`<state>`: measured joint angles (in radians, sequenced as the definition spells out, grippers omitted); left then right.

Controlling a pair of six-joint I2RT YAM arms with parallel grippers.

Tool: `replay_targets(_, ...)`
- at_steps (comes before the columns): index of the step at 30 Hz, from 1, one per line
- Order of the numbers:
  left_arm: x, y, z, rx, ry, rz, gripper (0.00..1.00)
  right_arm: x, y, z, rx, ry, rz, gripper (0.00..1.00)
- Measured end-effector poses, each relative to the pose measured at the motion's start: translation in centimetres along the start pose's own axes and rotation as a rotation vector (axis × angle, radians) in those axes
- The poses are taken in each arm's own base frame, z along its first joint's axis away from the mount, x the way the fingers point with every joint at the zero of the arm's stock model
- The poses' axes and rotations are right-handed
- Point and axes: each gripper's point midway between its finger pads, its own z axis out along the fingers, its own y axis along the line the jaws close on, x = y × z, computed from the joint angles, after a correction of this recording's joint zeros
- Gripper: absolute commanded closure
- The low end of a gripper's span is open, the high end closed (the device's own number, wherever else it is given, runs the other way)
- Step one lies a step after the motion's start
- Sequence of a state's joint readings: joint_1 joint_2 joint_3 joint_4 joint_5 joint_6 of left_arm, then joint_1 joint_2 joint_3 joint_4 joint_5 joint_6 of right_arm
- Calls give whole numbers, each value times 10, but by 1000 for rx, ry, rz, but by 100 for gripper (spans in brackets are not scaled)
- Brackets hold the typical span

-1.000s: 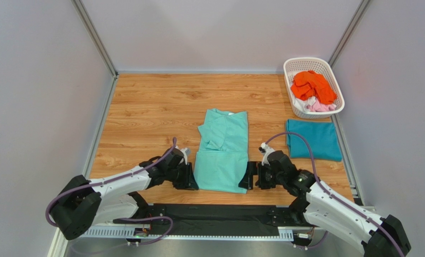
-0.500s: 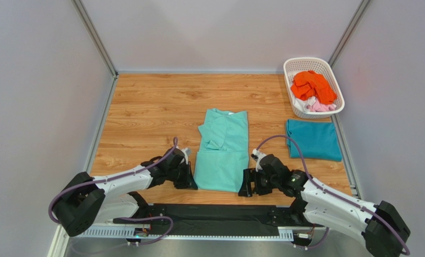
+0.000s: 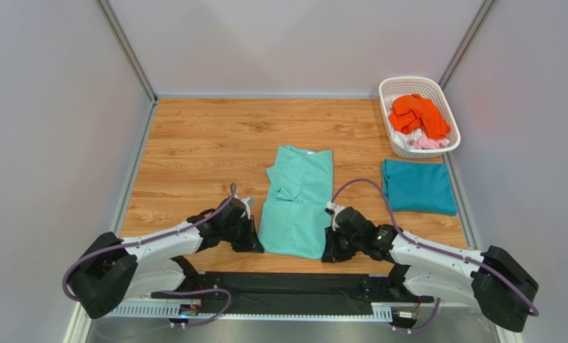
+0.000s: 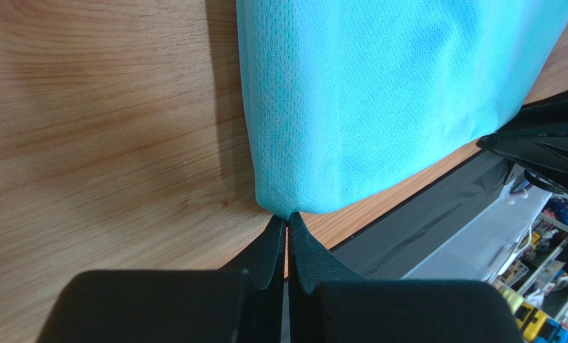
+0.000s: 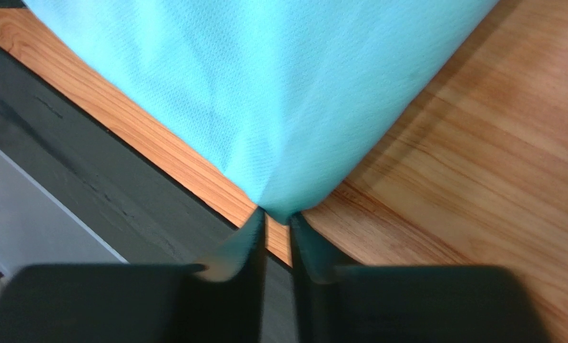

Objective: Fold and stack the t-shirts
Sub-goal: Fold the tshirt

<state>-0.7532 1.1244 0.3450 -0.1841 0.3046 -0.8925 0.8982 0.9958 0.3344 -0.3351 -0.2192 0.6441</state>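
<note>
A mint green t-shirt [image 3: 297, 204], partly folded, lies flat in the middle of the wooden table. My left gripper [image 3: 255, 241] is shut on its near left corner; the left wrist view shows the cloth [image 4: 380, 93] pinched at the gripper [image 4: 287, 218] tips. My right gripper [image 3: 330, 246] sits at the near right corner. In the right wrist view the gripper [image 5: 276, 218] stands with a narrow gap between blurred jaws, and the cloth [image 5: 265, 93] corner pokes in between the tips. A folded teal blue t-shirt [image 3: 419, 187] lies to the right.
A white lattice basket [image 3: 417, 83] at the back right holds an orange t-shirt [image 3: 417, 114] on top of pink [image 3: 431, 143] and white cloth. A black strip [image 3: 287, 286] runs along the table's near edge, just on the near side of both grippers. Grey walls enclose three sides.
My right gripper has slid left to the shirt's near right corner and its jaws have narrowed from wide open. The left gripper has closed on the near left corner.
</note>
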Motion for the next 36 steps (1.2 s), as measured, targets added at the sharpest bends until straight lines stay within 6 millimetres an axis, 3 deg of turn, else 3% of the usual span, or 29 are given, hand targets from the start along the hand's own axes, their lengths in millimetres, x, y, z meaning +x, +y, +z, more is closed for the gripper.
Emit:
replay_targets(3,1,0,-1,0,0,-2,100,3,-2,1,10,13,-8,98)
replay_targets(9,0,-8,-14,29,-28,10,100,6,6,-6,-8,36,-13,100)
replay_targets(14,-1,-27,-43,123,-102,54,100,6,39,-29,-138,68,-28,100)
replay_targets(20,-1,-44,-79,208,-179,94,100,6,91,-73,-345,119,-74,100)
replay_targets(24,-11,-65,-114,271,-265,123,100,6,118,-100,-469,145,-96,100)
replay_targets(30,-25,-88,-157,325,-382,159,100,11,137,-124,-568,185,-89,100)
replay_targets(36,-39,-82,-163,256,-440,144,100,11,140,-132,-583,176,-57,100)
